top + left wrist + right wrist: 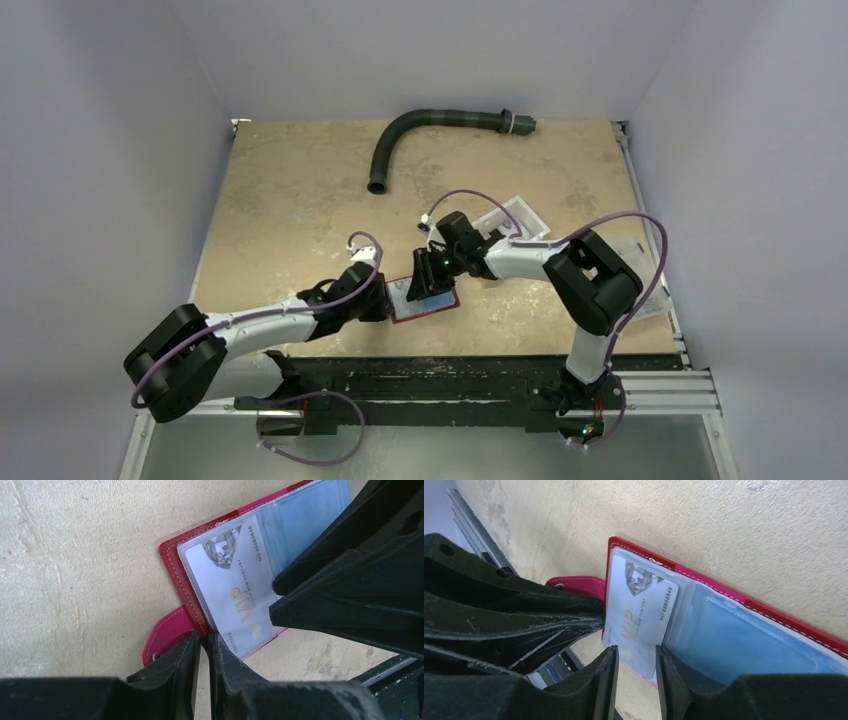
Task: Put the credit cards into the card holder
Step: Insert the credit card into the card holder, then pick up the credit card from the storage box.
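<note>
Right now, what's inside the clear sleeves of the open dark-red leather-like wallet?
A whitish plastic VIP card shows through one sleeve of the wallet, its lower end in view. The next sleeve looks empty, though its lower part is covered.

Left arm (250, 330), right arm (515, 258): white link shells, bulky black joint housings. Purple cable (664, 250) loops along each arm. Green light (445, 263) at frame centre. Left end effector (204, 640), right end effector (636, 655): matte black, scuffed.
</note>
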You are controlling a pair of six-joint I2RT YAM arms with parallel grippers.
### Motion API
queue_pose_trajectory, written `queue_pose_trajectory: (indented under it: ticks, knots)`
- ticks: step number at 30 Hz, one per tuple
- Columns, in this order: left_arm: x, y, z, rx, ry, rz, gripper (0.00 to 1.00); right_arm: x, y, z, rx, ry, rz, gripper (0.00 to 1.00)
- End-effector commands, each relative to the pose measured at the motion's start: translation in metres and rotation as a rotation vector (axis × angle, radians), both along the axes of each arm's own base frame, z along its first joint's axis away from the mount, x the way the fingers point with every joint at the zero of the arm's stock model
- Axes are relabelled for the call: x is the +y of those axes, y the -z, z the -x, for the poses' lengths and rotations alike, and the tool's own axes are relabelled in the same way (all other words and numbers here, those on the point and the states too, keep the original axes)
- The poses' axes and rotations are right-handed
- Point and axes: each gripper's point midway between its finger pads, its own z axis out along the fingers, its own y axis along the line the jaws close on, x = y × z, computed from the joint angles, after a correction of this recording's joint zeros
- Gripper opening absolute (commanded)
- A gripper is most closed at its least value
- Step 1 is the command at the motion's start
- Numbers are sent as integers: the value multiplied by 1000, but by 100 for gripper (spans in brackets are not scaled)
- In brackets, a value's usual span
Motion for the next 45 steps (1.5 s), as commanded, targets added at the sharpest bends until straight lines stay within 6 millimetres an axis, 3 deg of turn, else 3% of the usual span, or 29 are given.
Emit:
queue_pose_trajectory:
  ticks: [1, 6, 11, 13, 15, 18, 21, 24, 28, 31, 34, 37, 45]
  knots:
    - [7, 2, 7, 14, -9, -11, 18, 3, -36, 0, -71, -46, -76, 42]
    - [12, 3, 7, 5, -19, -27, 19, -13, -18, -6, -114, 2, 51, 45]
    - [7, 9, 8, 19, -9, -15, 19, 12, -5, 5, -102, -20, 37, 45]
    - [8, 10, 6, 20, -9, -30, 19, 25, -12, 8, -76, -26, -47, 45]
    - [11, 5, 5, 12, -16, -44, 19, 37, -33, 10, -71, -42, -142, 45]
    - [19, -10, 0, -26, -44, -63, 21, 38, -66, 2, -147, -43, -163, 47]
    - [24, -25, 0, -50, -48, -68, 27, 9, -83, -16, -268, 9, 9, 50]
    - [27, -40, 2, -57, -41, -70, 39, -39, -101, -32, -376, 83, 203, 57]
    - [23, -69, 3, -97, -7, -28, 55, -117, -126, -74, -535, 207, 364, 76]
    - [18, -92, 4, -139, 33, 9, 63, -169, -123, -103, -579, 279, 460, 80]
    - [4, -117, 5, -169, 102, 67, 65, -194, -114, -120, -582, 266, 559, 80]
    - [-13, -137, 7, -192, 184, 129, 66, -207, -105, -137, -553, 237, 584, 76]
    - [-26, -152, 21, -202, 298, 193, 66, -204, -60, -154, -386, 145, 392, 66]
